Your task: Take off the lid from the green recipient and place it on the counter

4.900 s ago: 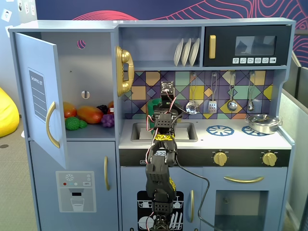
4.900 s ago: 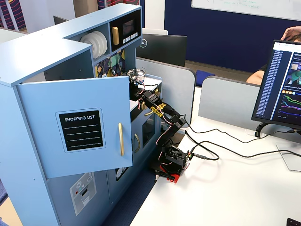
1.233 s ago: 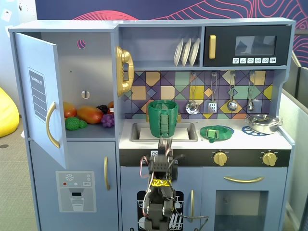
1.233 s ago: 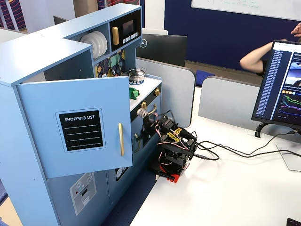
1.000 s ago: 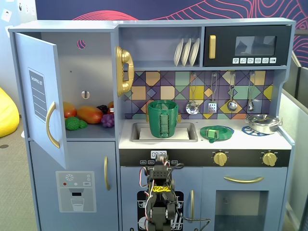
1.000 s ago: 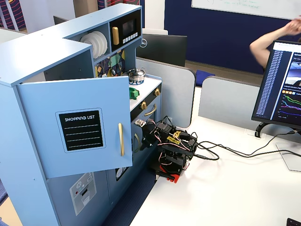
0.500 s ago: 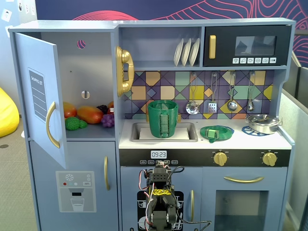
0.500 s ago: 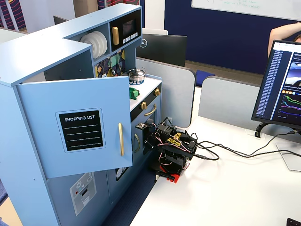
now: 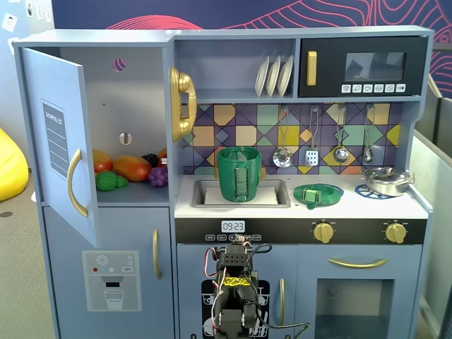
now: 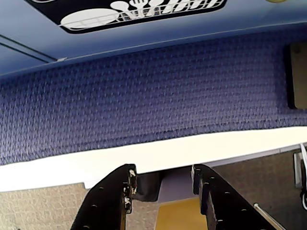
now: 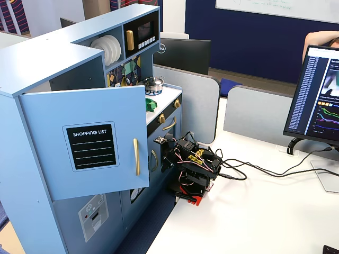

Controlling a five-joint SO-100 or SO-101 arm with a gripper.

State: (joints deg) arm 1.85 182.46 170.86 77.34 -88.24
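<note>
One folded black claw [image 10: 163, 184], parted and empty, low before toy kitchen. Far above: round green lid [image 9: 318, 193] already lying on pale worktop [image 9: 346, 205], beside tall green pot [image 9: 239, 174]. Best left undisturbed.

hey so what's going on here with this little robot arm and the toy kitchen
Nothing is being handled right now. The arm sits folded low in front of the toy kitchen, below the counter, and its gripper is open and empty in the wrist view. The green pot stands upright in the sink with no lid on it. The lid already lies on the counter to the pot's right in a fixed view, with the silver pan further right.
</note>
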